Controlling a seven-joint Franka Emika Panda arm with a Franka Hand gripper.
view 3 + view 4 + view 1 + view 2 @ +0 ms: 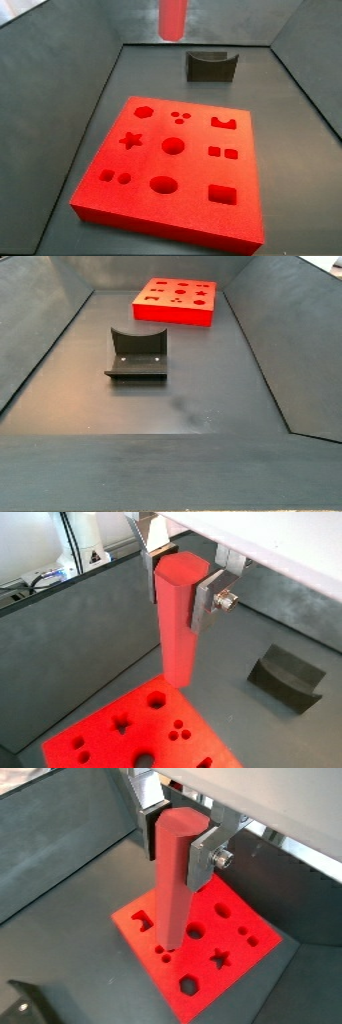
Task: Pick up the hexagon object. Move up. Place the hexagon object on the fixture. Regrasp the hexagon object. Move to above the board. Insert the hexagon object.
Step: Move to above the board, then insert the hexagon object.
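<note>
My gripper (179,590) is shut on the top end of the hexagon object (178,632), a salmon-red bar that hangs upright between the silver fingers in both wrist views (170,898). In a side view only its lower end (173,20) shows, high above the floor, beyond the board's far edge and to the left of the fixture (209,65). The red board (160,220) with shaped holes lies flat on the floor, below the bar in the wrist views (221,973). The gripper itself is out of both side views.
The dark fixture (138,353) stands on the grey floor between the board (174,316) and the far end of the bin. It also shows in both wrist views (287,677) (27,1003). Sloping grey walls (60,90) enclose the floor.
</note>
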